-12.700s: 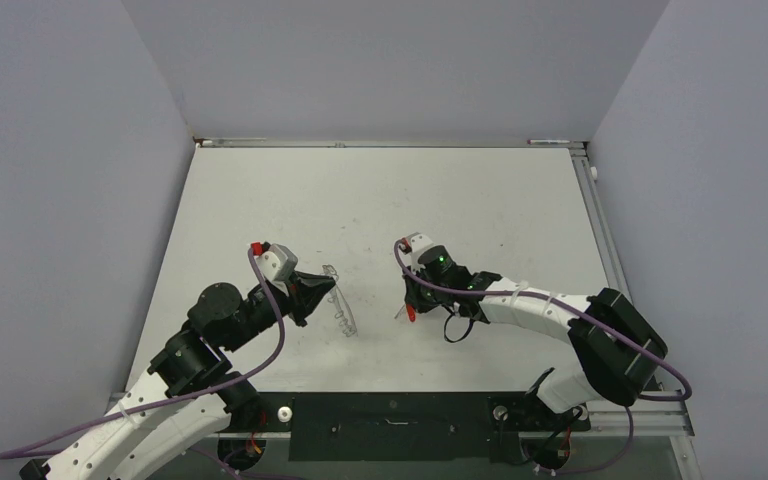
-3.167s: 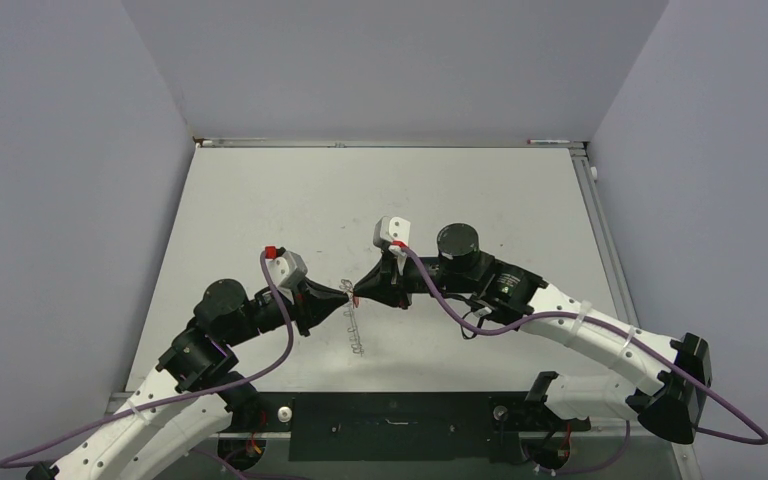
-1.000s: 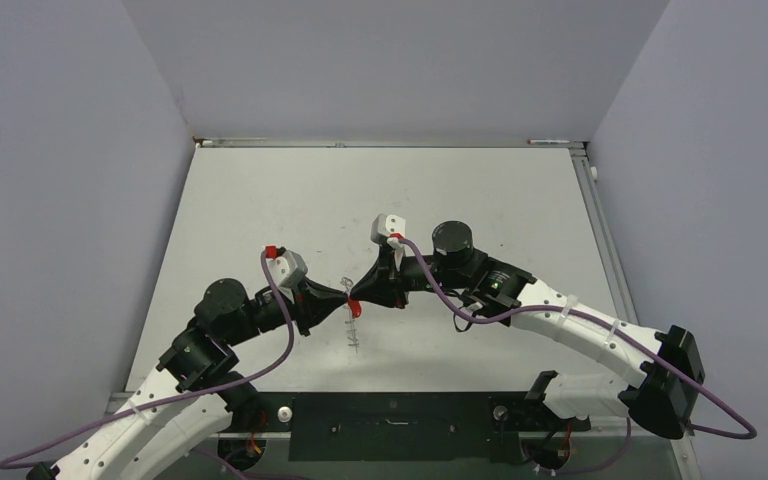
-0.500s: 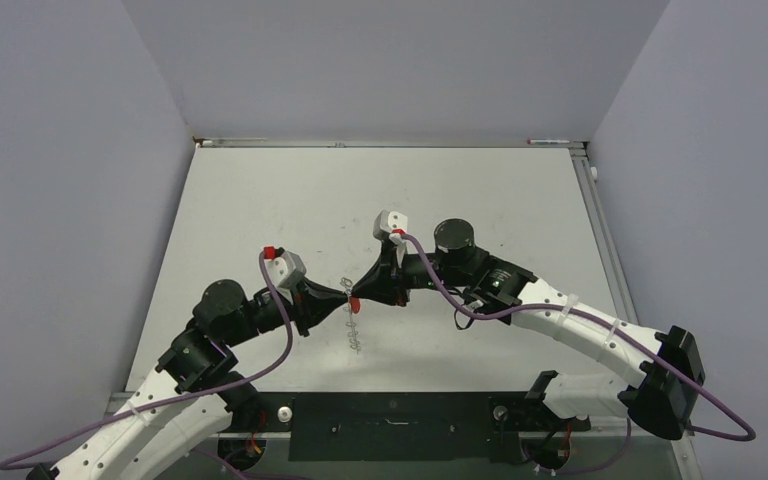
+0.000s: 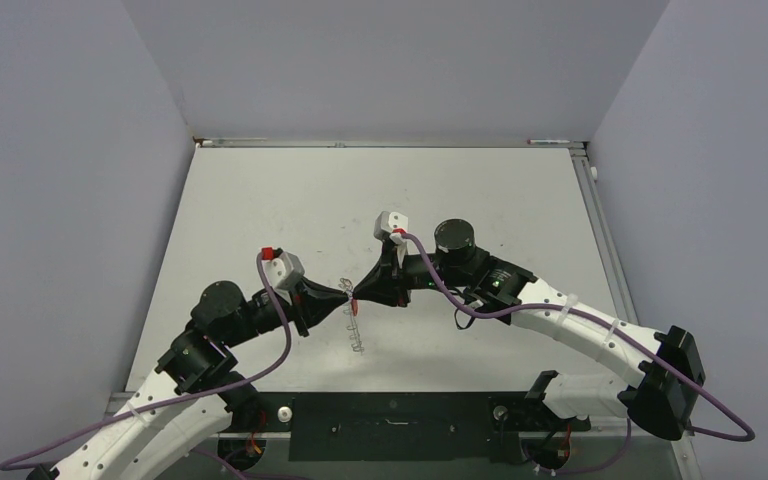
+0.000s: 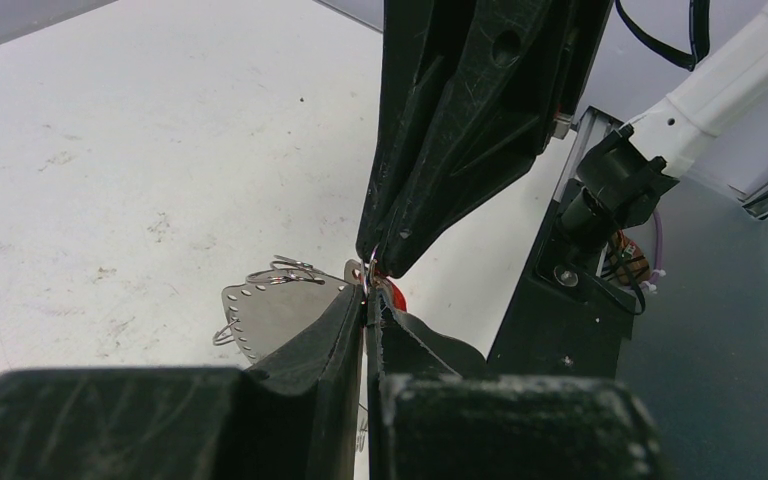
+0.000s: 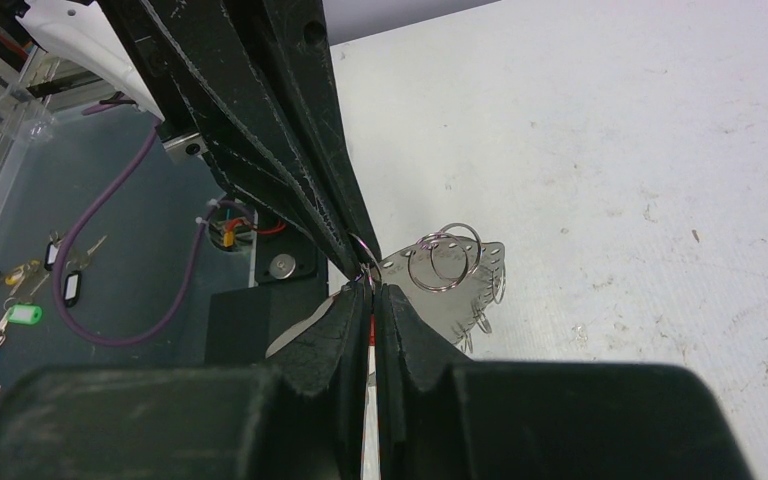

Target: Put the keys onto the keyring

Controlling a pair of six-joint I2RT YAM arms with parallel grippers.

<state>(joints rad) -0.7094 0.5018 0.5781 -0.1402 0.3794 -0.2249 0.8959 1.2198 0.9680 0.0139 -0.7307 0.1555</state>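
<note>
Overhead view of a pale, scuffed table (image 5: 260,200) boxed in by grey walls. From the lower left, the left arm (image 5: 210,330), white and black, slanting up toward the middle of the table with a purple cable looped over it. At its tip, the left gripper (image 5: 343,295), jaws squeezed flat together on the upper edge of the keyring (image 6: 275,305). Hanging from that grip, the keyring points down toward the near edge of the table, edge-on from above and so no more than a thin silvery line there. In the wrist views, a flat half-round silvery plate with holes along its curved rim and small split rings (image 7: 442,262) threaded through some of them. Right at the centre, where the two sets of fingertips come together, a tiny wire loop (image 6: 368,270) standing up from the plate. Just beside and below it, a speck of bright red, probably the head of the key (image 6: 392,294), mostly hidden. Next, the right gripper (image 5: 359,293), also clenched tight, pinching that red piece and set tip to tip against the left one. Behind it, the right arm (image 5: 560,320), curving away to the lower right corner.
</note>
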